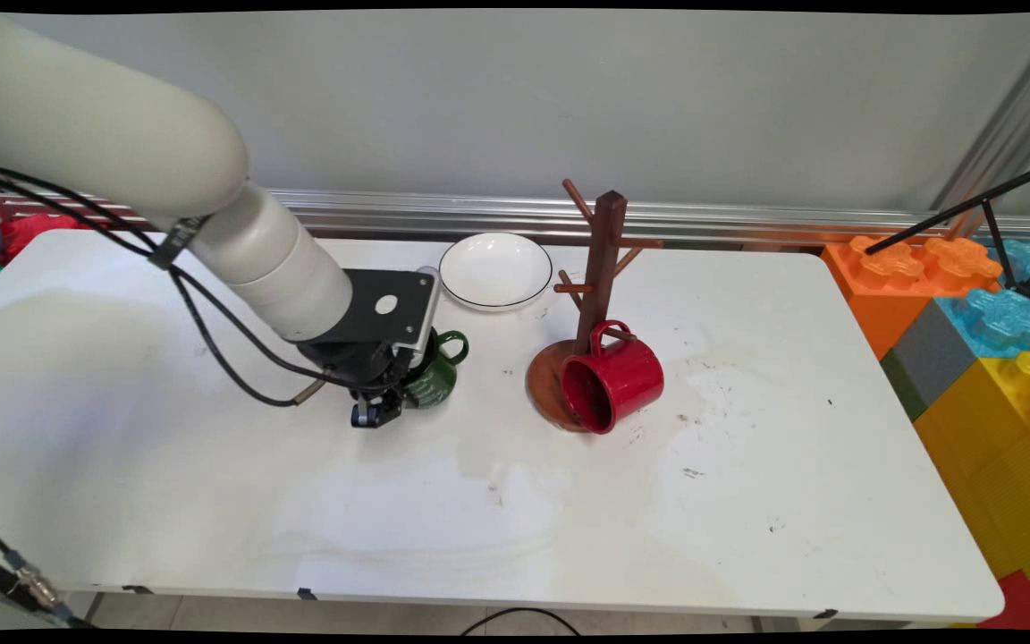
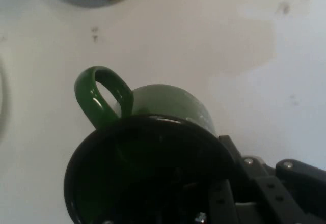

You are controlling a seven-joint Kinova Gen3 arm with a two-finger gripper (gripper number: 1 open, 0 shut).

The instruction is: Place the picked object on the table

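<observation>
The gripper point(image 1: 378, 407) is down at the table point(image 1: 443, 528), pressed against the green mug point(image 1: 433, 376). In the hand view one finger point(image 2: 224, 203) reaches inside the mug's dark rim and the other linkage sits outside its wall, so the jaws seem to be pinching the wall, though the contact itself is hidden and I cannot tell for sure. The mug stands at the jaws, its handle point(image 2: 102, 94) turned away from them.

Judging from this, a good grip would want the wall seated deep between the jaws and any lift kept straight, since a rim pinch lets a mug swing.

Beyond the mug, well apart, stands the wooden mug tree point(image 1: 600, 268); a red mug point(image 1: 613, 380) hangs from a low peg, tilted over the base. Farther back lies a white bowl point(image 1: 495, 270).
</observation>
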